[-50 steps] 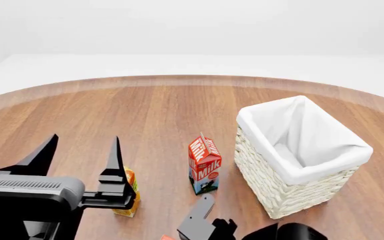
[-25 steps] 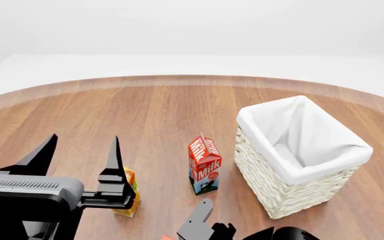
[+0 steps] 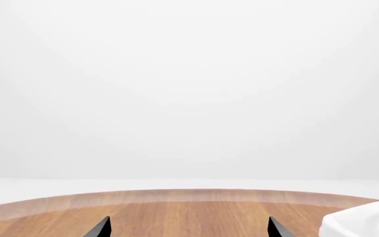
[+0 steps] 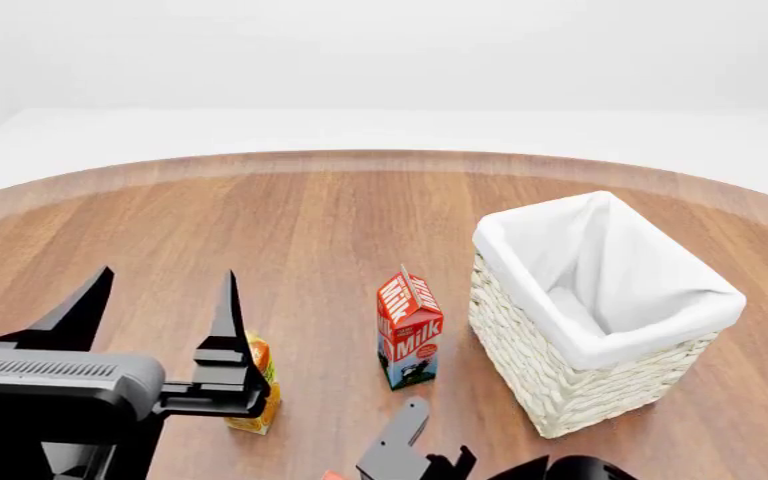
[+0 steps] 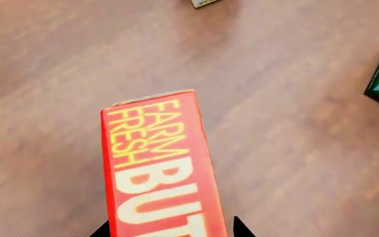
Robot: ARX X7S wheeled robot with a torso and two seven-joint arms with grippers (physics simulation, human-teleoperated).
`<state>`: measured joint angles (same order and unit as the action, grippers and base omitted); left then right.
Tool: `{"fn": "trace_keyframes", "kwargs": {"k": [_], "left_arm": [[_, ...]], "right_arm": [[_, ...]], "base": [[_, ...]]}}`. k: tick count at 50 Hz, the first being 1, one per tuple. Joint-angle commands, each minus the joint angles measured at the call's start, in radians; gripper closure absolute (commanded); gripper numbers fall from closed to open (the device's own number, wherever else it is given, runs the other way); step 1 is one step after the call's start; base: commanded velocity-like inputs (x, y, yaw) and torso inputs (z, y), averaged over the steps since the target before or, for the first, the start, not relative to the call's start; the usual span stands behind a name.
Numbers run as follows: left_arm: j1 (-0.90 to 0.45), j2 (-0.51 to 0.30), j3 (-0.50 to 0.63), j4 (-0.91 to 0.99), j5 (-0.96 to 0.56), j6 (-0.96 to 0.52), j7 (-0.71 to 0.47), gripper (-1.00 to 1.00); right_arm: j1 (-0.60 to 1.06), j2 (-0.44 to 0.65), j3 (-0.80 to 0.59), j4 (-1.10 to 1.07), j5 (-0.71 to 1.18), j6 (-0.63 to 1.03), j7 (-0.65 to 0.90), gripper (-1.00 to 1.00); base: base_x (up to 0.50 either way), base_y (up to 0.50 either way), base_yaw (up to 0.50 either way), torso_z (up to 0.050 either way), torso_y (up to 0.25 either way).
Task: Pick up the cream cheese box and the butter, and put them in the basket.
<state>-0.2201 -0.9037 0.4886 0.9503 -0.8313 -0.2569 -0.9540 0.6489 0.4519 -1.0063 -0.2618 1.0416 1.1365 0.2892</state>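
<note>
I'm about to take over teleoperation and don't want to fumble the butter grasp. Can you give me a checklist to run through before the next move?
1. Butter lined up between the right end effector fingertips in the right wrist view: ok.
2. Right end effector closed on the butter: cannot tell; only the fingertips show, either side of the box.
3. Basket upright with its mouth unobstructed: ok.
4. Milk carton standing to the left of the basket, off the direct carry path: ok.
5. Left end effector open and holding nothing: ok.
6. Cream cheese box located: cannot tell.
</note>
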Motion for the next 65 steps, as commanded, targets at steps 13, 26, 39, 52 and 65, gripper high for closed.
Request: {"fn": "trace_keyframes", "kwargs": {"k": [13,26,39,52,65], "left_arm": [[0.005,0.0,0.008,-0.008,0.012,0.014,0.003,-1.0],[-0.012,-0.01,0.004,0.008,-0.015,0.002,-0.014,-1.0],[-0.009,-0.013,0.008,0.005,-0.009,0.009,-0.014,-1.0],[-0.012,-0.01,0.013,-0.008,-0.003,0.015,-0.007,-1.0],[-0.015,-0.015,0.015,0.001,-0.009,0.014,-0.014,-1.0]], "right_arm": [[0.004,0.025,0.089,-0.158,0.127,0.048,0.128,1.0],[0.042,0.046,0.2,-0.271,0.31,0.103,0.307,1.0],[0.088,0.077,0.286,-0.34,0.508,0.105,0.498,1.0],[0.166,0.127,0.338,-0.364,0.677,0.08,0.637,1.0],[0.302,0.169,0.368,-0.346,0.828,0.054,0.739,1.0]], "base": [[0.0,0.0,0.0,0.0,0.0],[0.0,0.0,0.0,0.0,0.001],[0.0,0.0,0.0,0.001,0.001],[0.0,0.0,0.0,0.0,0.001],[0.0,0.0,0.0,0.001,0.001]]}}
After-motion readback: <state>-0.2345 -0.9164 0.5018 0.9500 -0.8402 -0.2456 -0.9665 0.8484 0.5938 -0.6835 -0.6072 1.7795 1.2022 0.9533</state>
